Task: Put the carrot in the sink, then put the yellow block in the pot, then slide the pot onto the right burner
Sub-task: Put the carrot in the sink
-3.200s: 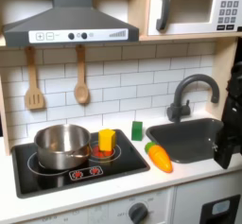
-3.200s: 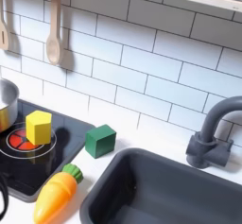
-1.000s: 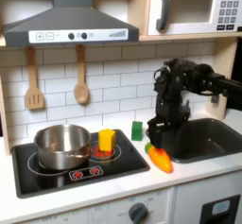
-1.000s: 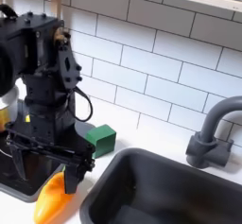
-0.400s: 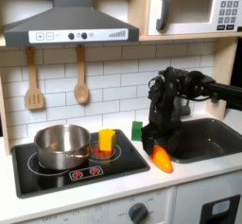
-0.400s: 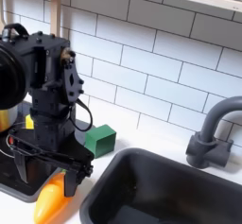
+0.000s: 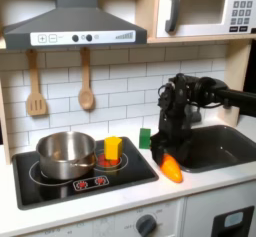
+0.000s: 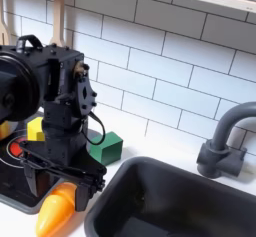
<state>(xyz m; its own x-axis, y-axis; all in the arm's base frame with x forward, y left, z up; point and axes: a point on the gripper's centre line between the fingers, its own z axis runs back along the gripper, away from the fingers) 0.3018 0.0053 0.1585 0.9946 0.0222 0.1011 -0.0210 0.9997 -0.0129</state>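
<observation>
Claw (image 7: 166,157) down over carrot (image 7: 170,167) green end, fingers either side; not gripping. Carrot on desk (image 7: 120,204) between cooktop (image 7: 60,186) and sink (image 7: 222,151). Yellow block (image 7: 113,147) beside pot (image 7: 66,153).

The black arm reaches in from three o'clock in the first exterior view, wrist bent straight down, gripper (image 7: 165,157) pointing toward six o'clock, fingers fully open.
</observation>
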